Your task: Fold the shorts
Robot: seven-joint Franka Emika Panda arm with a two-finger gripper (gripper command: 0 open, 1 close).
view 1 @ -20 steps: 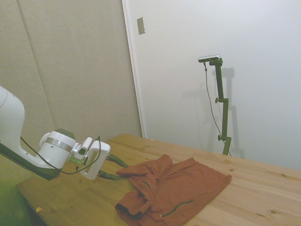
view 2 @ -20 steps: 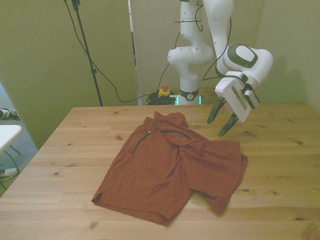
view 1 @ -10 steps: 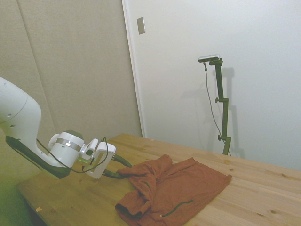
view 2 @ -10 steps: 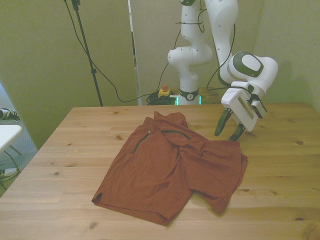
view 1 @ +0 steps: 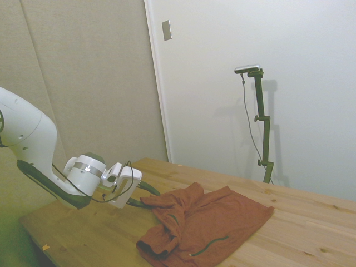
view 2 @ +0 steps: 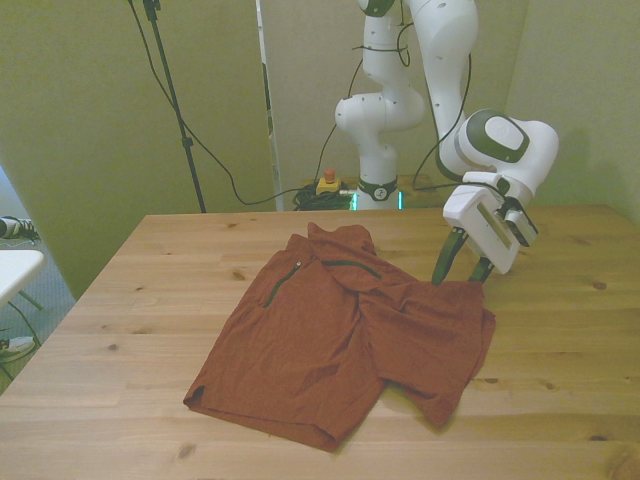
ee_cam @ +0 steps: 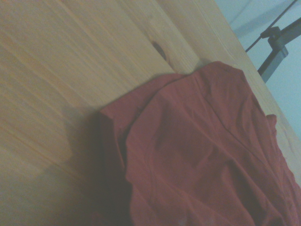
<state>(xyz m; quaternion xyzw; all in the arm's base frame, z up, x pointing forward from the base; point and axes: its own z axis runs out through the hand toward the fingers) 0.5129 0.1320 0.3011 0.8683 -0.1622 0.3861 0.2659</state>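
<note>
Front view: rust-red soft fabric shorts (view 2: pixel 345 335) lie rumpled on the pale wooden counter (view 2: pixel 560 340), and the white arm's dark-fingered pincer (view 2: pixel 460 272), fingers apart, tips down at their corner on the front view's right.

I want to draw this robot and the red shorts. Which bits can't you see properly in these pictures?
- Whether the gripper touches the shorts: its fingertips meet the cloth's edge in the front view, too small to tell.
- Underside of the shorts: hidden by their own folded layers, every view.
- The table's near edge: cut off by the front view's bottom edge.
- The shorts in the wrist view: blurred, partly cut off by the picture's edge.
</note>
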